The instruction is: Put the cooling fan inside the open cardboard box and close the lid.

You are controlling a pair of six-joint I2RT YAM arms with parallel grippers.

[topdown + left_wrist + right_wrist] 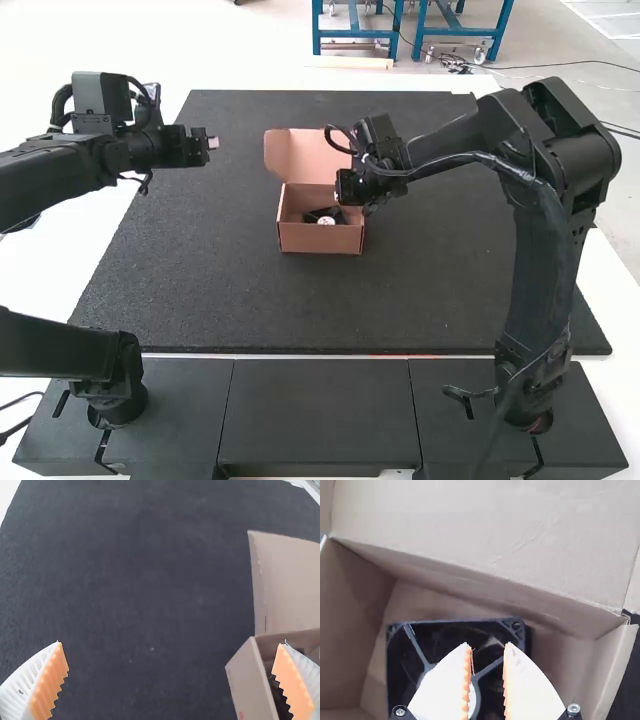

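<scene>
Fan point(445, 640) is lying inside the open box point(320, 238), whose lid point(300, 155) is standing up behind it; left gripper point(205, 144) is hovering over the mat point(200, 270) left of the box, fingers spread wide; right gripper point(486, 645) is reaching into the box, opening just above the fan.

We saw a tan cardboard box point(320, 238), a black fan point(435, 640), a black speckled mat point(200, 270) on a white surface point(60, 270), and white ribbed fingers point(20, 689) with orange pads point(47, 685).
</scene>
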